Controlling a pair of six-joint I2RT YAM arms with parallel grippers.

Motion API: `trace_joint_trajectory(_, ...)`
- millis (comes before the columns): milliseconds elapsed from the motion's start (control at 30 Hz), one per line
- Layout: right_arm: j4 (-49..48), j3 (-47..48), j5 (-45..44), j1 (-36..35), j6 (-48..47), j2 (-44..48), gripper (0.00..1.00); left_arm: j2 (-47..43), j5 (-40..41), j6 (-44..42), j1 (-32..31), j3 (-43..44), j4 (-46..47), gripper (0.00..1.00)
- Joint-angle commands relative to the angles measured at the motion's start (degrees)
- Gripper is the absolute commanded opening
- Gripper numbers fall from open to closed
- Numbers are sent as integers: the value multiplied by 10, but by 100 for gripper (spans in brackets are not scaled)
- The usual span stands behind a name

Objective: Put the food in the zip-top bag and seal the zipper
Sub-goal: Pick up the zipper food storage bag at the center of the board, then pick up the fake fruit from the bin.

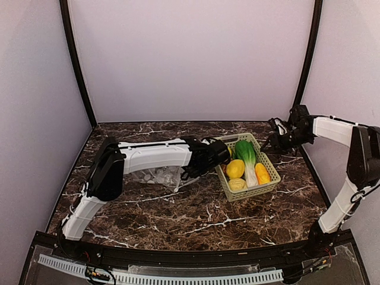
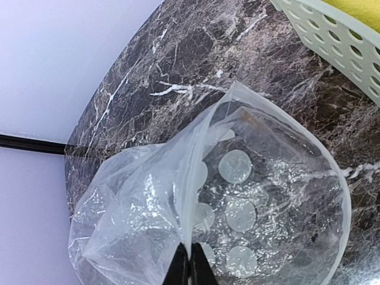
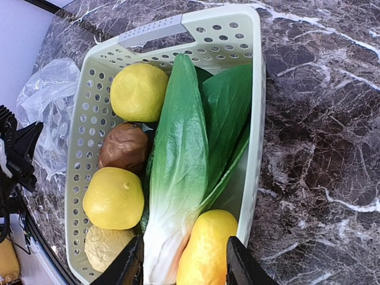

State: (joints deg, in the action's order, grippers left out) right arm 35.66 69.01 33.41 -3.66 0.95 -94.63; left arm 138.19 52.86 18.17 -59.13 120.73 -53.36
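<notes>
The zip-top bag (image 2: pixel 237 196) beside the basket (image 3: pixel 256 89) was clamped by the left gripper (image 2: pixel 190 264), and the right gripper (image 3: pixel 184 261) was spread over the basket's orange piece (image 3: pixel 205 249), closure being judged the next requirement.

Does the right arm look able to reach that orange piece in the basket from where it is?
Probably yes. The basket is open on top, the orange piece lies uncovered beside the cabbage, and the right tool hangs open, aimed at it.
</notes>
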Motion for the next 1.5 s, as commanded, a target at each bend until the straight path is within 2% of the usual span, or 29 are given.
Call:
trace_joint_trajectory(0,5,19,17,-3,-29,26,45,-93,17,-7,1,-13,-40,1)
trace_joint_trajectory(200,34,44,89,-4,-89,27,45,-189,-41,-34,6,-85,-11,1)
trace_joint_trajectory(367,70,45,158,-17,-147,26,43,-299,-111,-39,30,-199,35,1)
trace_joint_trajectory(567,92,49,87,-102,-204,20,44,-423,-205,-52,49,-342,145,1)
trace_joint_trajectory(667,91,56,51,-143,-211,2,52,-458,-231,-45,54,-383,180,1)
trace_joint_trajectory(833,87,78,-5,-171,-188,-39,65,-471,-242,-53,58,-373,170,1)
trace_joint_trajectory(1000,88,91,-42,-180,-179,-57,68,-471,-190,-107,61,-315,96,1)
trace_joint_trajectory(1200,82,72,-56,-190,-177,-54,75,-461,-178,-131,66,-287,34,1)
trace_joint_trajectory(1267,78,67,-59,-195,-176,-57,97,-460,-181,-120,68,-293,32,1)
trace_joint_trajectory(1467,79,76,-66,-213,-176,-80,99,-455,-262,-81,74,-342,91,1)
